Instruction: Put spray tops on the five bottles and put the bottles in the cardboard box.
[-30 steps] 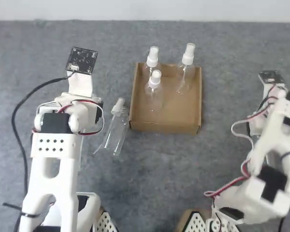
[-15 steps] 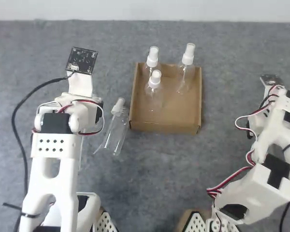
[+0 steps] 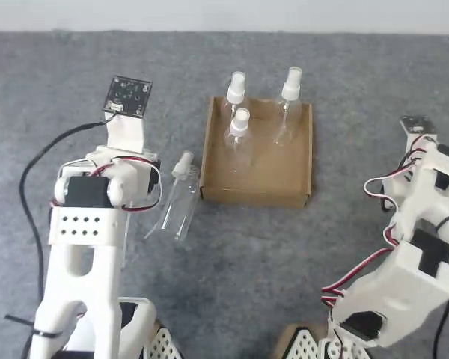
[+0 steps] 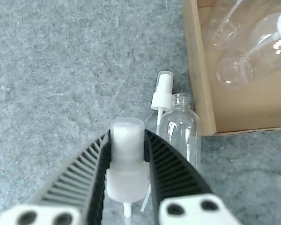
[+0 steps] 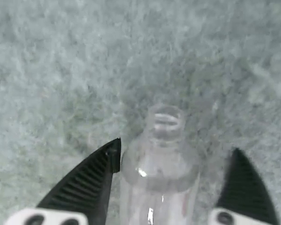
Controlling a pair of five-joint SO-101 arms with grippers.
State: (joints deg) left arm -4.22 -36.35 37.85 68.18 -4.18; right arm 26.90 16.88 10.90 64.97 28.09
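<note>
My left gripper (image 4: 126, 140) is shut on a white spray top (image 4: 126, 161), held above the grey carpet. Just beyond it lies a clear bottle (image 4: 179, 129) with an open neck, and a second loose spray top (image 4: 161, 93) rests beside that neck. In the high view this bottle (image 3: 177, 206) lies left of the cardboard box (image 3: 256, 196), next to the left arm (image 3: 108, 187). Three bottles with spray tops on, one of them (image 3: 239, 134), stand in the box. My right gripper (image 5: 175, 147) is open around a topless clear bottle (image 5: 160, 159). One finger touches it.
The box's wall (image 4: 199, 70) runs close to the lying bottle. The right arm (image 3: 426, 224) is folded near the table's right edge, well away from the box. Grey carpet covers the table, with bare room in front of the box.
The right arm has come down a little, still near the table's right edge. The left arm has stayed almost still, and the bottles have not moved.
</note>
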